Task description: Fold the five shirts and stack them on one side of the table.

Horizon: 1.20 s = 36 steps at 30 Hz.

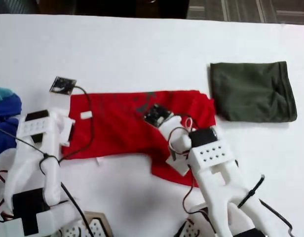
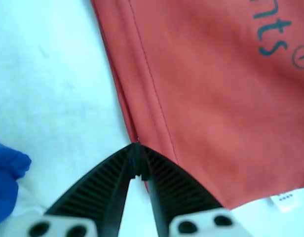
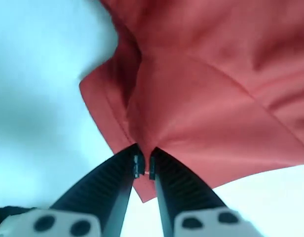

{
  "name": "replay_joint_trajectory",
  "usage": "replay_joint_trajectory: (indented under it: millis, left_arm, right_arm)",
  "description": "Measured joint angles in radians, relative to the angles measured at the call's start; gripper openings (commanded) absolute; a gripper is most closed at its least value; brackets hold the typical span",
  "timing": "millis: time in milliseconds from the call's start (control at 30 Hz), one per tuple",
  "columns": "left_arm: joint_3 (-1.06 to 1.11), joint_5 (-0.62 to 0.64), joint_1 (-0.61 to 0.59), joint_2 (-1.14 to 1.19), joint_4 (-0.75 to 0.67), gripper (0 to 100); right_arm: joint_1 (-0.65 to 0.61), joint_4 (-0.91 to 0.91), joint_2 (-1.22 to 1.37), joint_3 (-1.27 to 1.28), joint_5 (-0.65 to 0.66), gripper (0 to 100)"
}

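A red shirt (image 1: pixel 122 126) lies spread across the middle of the table, with one flap (image 1: pixel 167 174) hanging toward the front. My left gripper (image 2: pixel 137 159) is shut on the shirt's hemmed left edge (image 2: pixel 142 74); from above, that gripper (image 1: pixel 69 136) sits at the cloth's left border. Shut too, the right gripper (image 3: pixel 143 164) pinches a folded corner of the red shirt (image 3: pixel 201 113) and stands over the front flap (image 1: pixel 175 160). A folded dark green shirt (image 1: pixel 253 91) rests at the back right. A blue shirt (image 1: pixel 5 116) lies bunched at the left edge.
The table (image 1: pixel 142 49) is white, with bare room along the back and at the front centre. Cables (image 1: pixel 88 128) trail from both arms across the red cloth. The blue cloth (image 2: pixel 6 177) lies close beside the left gripper. A small white tag (image 2: pixel 284 200) shows at the shirt's corner.
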Motion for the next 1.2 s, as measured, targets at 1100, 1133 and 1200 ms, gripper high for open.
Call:
replay_joint_trajectory:
  millis: [1100, 1133, 1200]
  left_arm:
    - [-0.713, 0.052, 0.152, 0.489, 0.33, 3]
    - [-0.766, 0.055, 0.152, 0.537, 0.351, 3]
    - [-0.859, 0.057, 0.155, 0.628, 0.377, 3]
  right_arm:
    - [0.356, -0.328, 0.183, -0.311, -0.155, 1.9]
    - [0.359, -0.351, 0.245, -0.33, -0.169, 1.9]
    - [0.359, -0.382, 0.367, -0.373, -0.19, 1.9]
